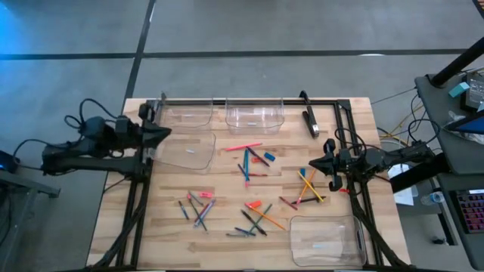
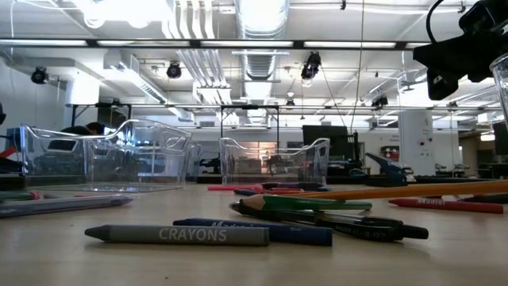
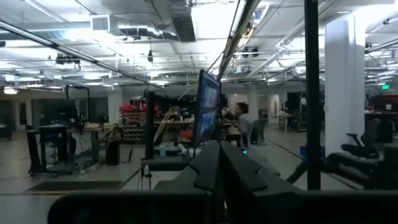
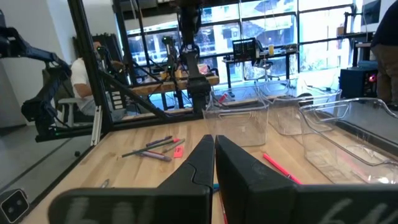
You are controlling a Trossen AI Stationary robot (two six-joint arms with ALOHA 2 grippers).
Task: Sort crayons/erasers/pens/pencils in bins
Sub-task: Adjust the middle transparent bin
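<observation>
Right now the only writing I can read is on the grey crayon (image 2: 176, 234) lying nearest in the low view, its wrapper printed "CRAYONS"; behind it lie a dark blue stick and a black pen (image 2: 349, 228) with small print I cannot make out; from above I see four clear bins, two side by side at the far edge (image 1: 255, 115), one (image 1: 185, 150) just in front of the left gripper (image 1: 162, 133), and one (image 1: 325, 240) at the near right corner; they are see-through, low-walled, with rounded corners; the sticks lie loose on the wooden table (image 1: 227, 196) between the bins, in clusters at centre, near left and right; a blue eraser (image 1: 270, 156) sits beside the central cluster, short and chunky, and a pink one (image 1: 194, 196) lies at the near left; my left gripper hangs at the left edge, jaws pressed together on nothing; my right gripper (image 1: 330, 168) sits at the right edge, jaws pressed together and empty
</observation>
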